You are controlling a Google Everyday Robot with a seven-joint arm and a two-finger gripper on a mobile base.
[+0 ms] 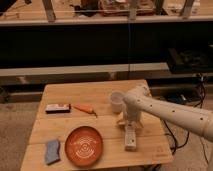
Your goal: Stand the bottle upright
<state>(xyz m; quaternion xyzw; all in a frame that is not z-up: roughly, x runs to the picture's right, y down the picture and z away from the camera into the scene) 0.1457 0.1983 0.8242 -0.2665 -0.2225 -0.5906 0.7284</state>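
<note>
- Wooden worktop (pixel 100 95): light planks, bearing everything listed
- Robot arm (pixel 170 114): white, reaching in over right edge
- Orange plate (pixel 84 146): by front edge, left of centre
- Bottle (pixel 131 138): slim, whitish-cream, lying flat towards front-right corner, long axis front to back; not yet upright
- Gripper (pixel 127 120): pointed down at bottle's far end; open, holding nothing
- Cup (pixel 116 101): translucent white, upright, just behind gripper
- Step, as judged: approach for grasp; next calls for firm hold near one end, then tipping onto base
</note>
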